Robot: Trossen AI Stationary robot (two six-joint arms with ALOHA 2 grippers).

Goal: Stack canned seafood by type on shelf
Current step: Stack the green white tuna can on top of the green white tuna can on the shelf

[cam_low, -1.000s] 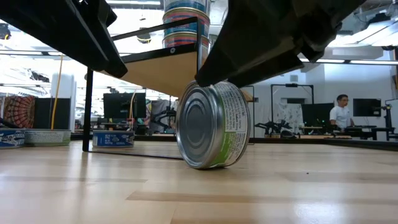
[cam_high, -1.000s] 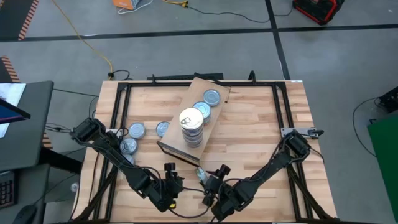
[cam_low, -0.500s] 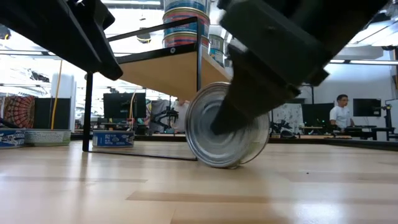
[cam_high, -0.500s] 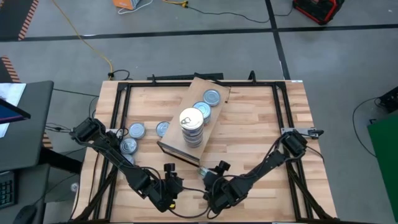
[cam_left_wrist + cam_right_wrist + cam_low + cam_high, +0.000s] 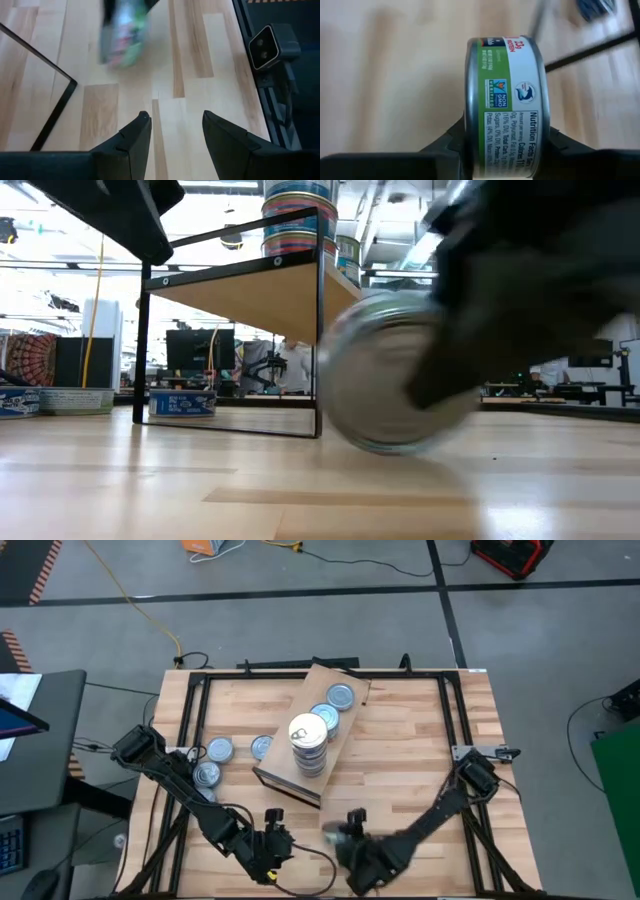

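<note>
Low view, slatted wood table, right fingers grasping can, left fingers released

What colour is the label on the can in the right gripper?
Green and white, with a red strip, on the can; clearest in the right wrist view.

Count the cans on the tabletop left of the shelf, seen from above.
3: one can, a second can beside the shelf, a third can nearer the front. Others may hide underneath.

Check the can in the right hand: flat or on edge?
On edge: the green-label can sits label-out between the right hand's fingers, round face toward the low camera.
</note>
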